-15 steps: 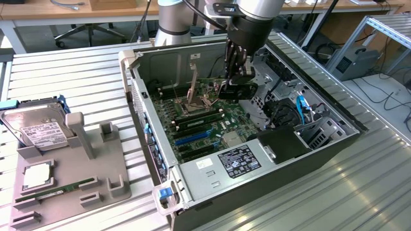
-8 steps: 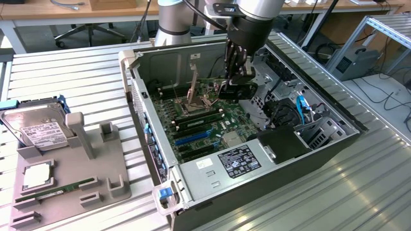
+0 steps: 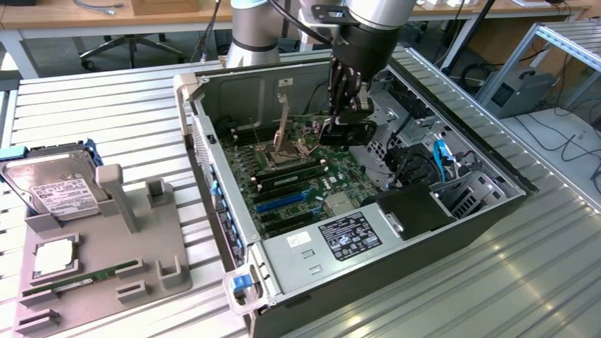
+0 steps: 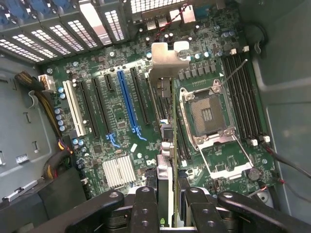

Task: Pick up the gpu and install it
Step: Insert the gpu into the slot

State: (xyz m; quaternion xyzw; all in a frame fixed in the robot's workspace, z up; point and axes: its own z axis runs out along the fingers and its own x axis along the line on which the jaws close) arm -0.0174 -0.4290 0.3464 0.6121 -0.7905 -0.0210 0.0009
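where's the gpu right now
The gpu is held edge-on in the pincer inside the open computer case, above the motherboard, near the CPU socket in the wrist view.

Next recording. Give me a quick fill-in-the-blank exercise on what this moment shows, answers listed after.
1. The gripper is shut on the ___, holding it edge-on over the motherboard.
2. The gripper hangs inside the open computer ___.
3. On the grey tray outside the case, the hard drive carries a ___ label.
4. The long expansion slot next to the white one is coloured ___.

Missing words: gpu; case; white; black
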